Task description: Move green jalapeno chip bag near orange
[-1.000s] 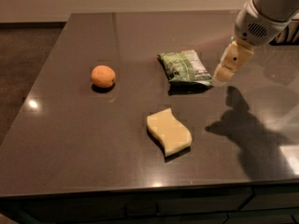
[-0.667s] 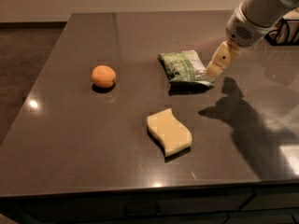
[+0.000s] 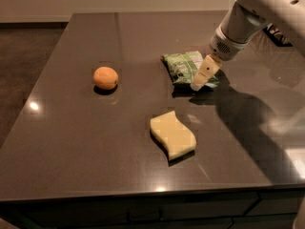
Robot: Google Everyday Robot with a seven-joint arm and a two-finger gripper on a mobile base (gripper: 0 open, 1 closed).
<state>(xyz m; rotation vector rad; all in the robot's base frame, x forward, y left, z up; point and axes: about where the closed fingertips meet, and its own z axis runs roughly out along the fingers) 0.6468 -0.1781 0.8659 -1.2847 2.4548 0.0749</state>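
Desk [image 3: 71, 147]: dark, glossy top.

The green jalapeno chip bag [image 3: 183, 66] lies flat right of centre, on the far half of the desk. The orange [image 3: 105, 78] sits well to the bag's left, with bare desk between them. A pale yellow wavy sponge [image 3: 172, 134] lies nearer the front edge and touches neither.

The gripper [image 3: 198, 82] is at the end of the white arm [image 3: 267, 8], which enters from the upper right and is angled down and to the left. Its cream tip overlaps the bag's right edge in my view. I cannot confirm contact, but the gripper is open.

The arm's shadow falls on the desk to the right of the bag.
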